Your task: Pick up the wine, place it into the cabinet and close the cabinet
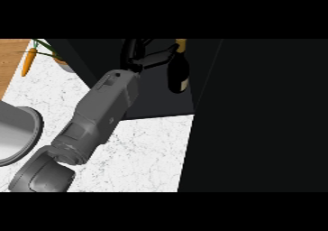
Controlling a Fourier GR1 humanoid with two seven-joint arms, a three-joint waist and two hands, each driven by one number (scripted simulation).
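The wine bottle (pixel 178 72) is dark with a pale label and a yellowish top. It stands inside the dark cabinet (pixel 160 99), near the shelf's right side. My left hand (pixel 134 54) is inside the cabinet just left of the bottle, at the end of the grey forearm (pixel 103 110) that comes in from the lower left. Its fingers point upward and are not wrapped round the bottle. Only the thumb (pixel 160 56) stretches right, up to the bottle's shoulder. The cabinet door (pixel 260 113) stands open and fills the right side of the view. My right hand does not show.
A white marble counter (pixel 140 153) lies under the arm. A grey metal pot (pixel 14 131) sits at the left edge. A carrot (pixel 28 61) and a green plant (pixel 66 65) lie at the back left, beside a wooden surface (pixel 7 63).
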